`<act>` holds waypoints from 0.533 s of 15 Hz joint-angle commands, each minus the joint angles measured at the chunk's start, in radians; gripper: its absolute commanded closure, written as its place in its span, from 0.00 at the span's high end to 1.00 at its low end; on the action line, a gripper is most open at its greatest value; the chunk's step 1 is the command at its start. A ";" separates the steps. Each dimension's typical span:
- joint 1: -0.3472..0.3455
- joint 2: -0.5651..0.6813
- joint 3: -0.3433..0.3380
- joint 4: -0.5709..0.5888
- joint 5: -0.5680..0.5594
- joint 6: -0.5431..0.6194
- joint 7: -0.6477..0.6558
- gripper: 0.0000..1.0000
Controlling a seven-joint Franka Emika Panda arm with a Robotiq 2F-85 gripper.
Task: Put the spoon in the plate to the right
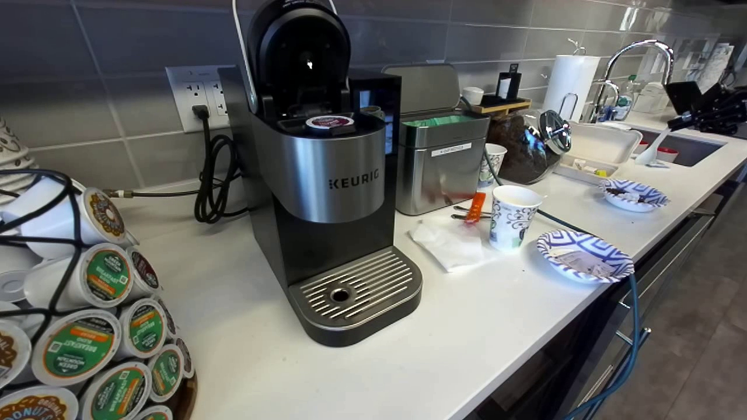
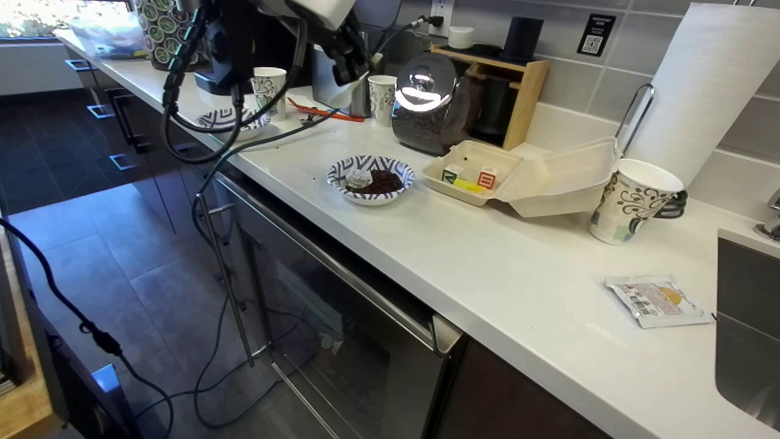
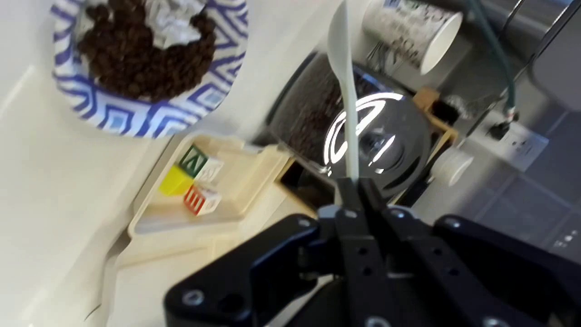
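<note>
My gripper is shut on the handle of a white plastic spoon, whose bowl points away from the fingertips. In both exterior views the gripper holds the spoon bowl down, above the counter. The right-hand plate in both exterior views has a blue patterned rim and holds coffee beans and a crumpled wrapper. In the wrist view this plate lies left of the spoon, apart from it. A like plate holds a wrapper or packet.
An open takeout box with letter blocks and a glass coffee jar stand behind the bean plate. Paper cups, a Keurig machine, a paper towel roll, a packet and a sink are around.
</note>
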 commanded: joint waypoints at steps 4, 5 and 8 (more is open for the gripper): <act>-0.020 0.206 -0.012 0.144 0.141 0.179 -0.038 0.01; -0.021 0.226 -0.009 0.148 0.139 0.191 -0.038 0.01; -0.022 0.276 0.001 0.158 0.141 0.209 -0.038 0.01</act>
